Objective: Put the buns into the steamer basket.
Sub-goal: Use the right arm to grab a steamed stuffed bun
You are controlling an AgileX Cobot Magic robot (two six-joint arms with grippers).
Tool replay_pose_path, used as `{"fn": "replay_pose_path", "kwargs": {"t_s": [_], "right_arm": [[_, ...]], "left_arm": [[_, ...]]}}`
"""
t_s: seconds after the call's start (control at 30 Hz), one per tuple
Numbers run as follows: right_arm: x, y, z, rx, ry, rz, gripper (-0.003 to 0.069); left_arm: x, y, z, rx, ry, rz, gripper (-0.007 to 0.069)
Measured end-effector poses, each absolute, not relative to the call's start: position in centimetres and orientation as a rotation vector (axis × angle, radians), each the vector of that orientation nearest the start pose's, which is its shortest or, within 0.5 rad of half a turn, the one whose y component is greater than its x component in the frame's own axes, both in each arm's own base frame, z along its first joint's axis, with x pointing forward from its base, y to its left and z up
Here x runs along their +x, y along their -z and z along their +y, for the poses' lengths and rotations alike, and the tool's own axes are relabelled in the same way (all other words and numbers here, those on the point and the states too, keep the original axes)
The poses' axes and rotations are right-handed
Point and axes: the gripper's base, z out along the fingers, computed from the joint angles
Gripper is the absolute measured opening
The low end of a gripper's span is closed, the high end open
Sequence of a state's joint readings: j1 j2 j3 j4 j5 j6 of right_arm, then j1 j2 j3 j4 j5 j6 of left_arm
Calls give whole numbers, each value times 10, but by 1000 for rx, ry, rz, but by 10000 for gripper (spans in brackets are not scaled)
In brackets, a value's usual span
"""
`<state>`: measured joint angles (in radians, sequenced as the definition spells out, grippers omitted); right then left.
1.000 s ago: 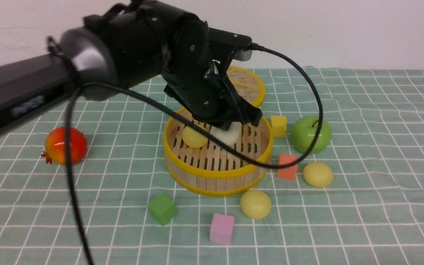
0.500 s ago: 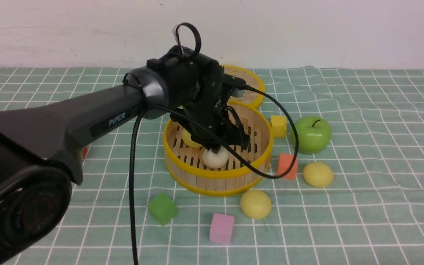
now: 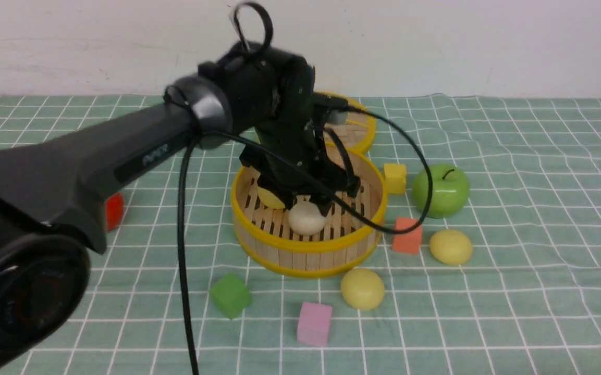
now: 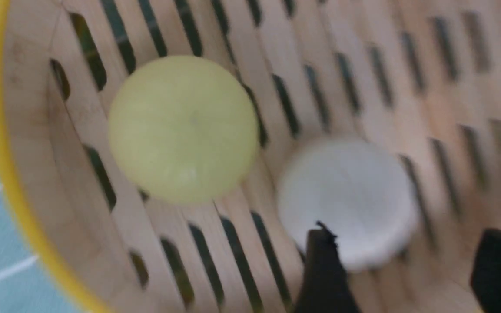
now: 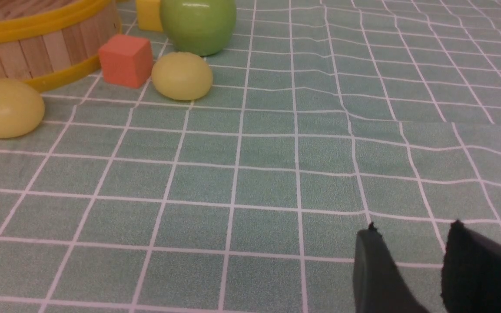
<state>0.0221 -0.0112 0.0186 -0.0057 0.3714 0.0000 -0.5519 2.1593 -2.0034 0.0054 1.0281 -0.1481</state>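
Spread now, my left claw [image 3: 306, 202] has dropped the white bun [image 3: 305, 221] beneath it. Two sit in the basket [image 3: 305, 255]; two buns [image 3: 362, 289] [image 3: 451, 247] remain outside.

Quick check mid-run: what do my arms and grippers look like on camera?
Left arm: glossy black, rounded joints, blurred white lettering, loose black cable. Left gripper and right gripper: black fingers. Right arm itself is out of view.

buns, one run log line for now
basket: yellow bun, white bun | cloth: two more buns | left gripper: open over white bun | right gripper: open, empty
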Motion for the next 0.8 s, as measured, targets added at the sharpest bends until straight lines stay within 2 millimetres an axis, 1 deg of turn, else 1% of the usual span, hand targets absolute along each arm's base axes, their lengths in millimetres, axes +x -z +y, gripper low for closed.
{"fn": "replay_pose_path", "kwargs": {"t_s": [0.03, 0.07, 0.1, 0.13, 0.17, 0.23, 0.27, 0.3, 0.37, 0.4, 0.43, 0.47, 0.5, 0.53, 0.57, 0.6, 0.67, 0.73, 0.8], "right_arm": [[53, -174, 1, -24, -10, 1862, 240], [53, -174, 1, -24, -10, 1862, 240], [53, -174, 1, -24, -10, 1862, 240], [53, -174, 1, -24, -10, 1862, 240], [53, -174, 1, -24, -10, 1862, 240], [53, -174, 1, -24, -10, 1862, 240], [53, -174, 1, -24, -10, 1862, 240], [53, -174, 1, -24, -10, 1862, 240], [53, -174, 1, -24, -10, 1862, 240], [53, -174, 1, -24, -10, 1862, 240], [53, -174, 1, -24, -10, 1862, 240], [53, -174, 1, -24, -10, 1862, 240], [53, -174, 1, -24, -10, 1862, 240], [53, -174, 1, -24, -10, 1862, 240], [53, -174, 1, -24, -10, 1862, 240], [53, -174, 1, -24, -10, 1862, 240], [53, -174, 1, -24, -10, 1862, 240], [53, -174, 1, -24, -10, 1862, 240], [53, -174, 1, -24, -10, 1862, 240]], "left_arm": [[404, -279, -250, 544, 239, 2613, 469], [401, -286, -248, 546, 246, 2611, 470], [387, -320, -242, 559, 287, 2572, 456], [384, -324, -241, 563, 291, 2574, 452], [369, -352, -233, 583, 314, 2544, 409], [345, -389, -219, 591, 340, 2491, 338], [332, -403, -212, 592, 350, 2475, 283], [321, -413, -205, 590, 358, 2457, 255], [295, -429, -190, 587, 372, 2428, 168], [290, -431, -187, 587, 376, 2422, 153], [277, -435, -179, 585, 390, 2408, 117], [260, -438, -170, 576, 413, 2372, 75], [247, -441, -162, 571, 427, 2336, 52], [230, -439, -152, 560, 445, 2288, 29], [231, -435, -152, 561, 446, 2292, 27], [213, -429, -142, 550, 459, 2245, 15], [189, -419, -126, 531, 483, 2140, 6], [160, -409, -108, 505, 513, 1979, 6], [134, -391, -92, 459, 549, 1853, 6]]}}
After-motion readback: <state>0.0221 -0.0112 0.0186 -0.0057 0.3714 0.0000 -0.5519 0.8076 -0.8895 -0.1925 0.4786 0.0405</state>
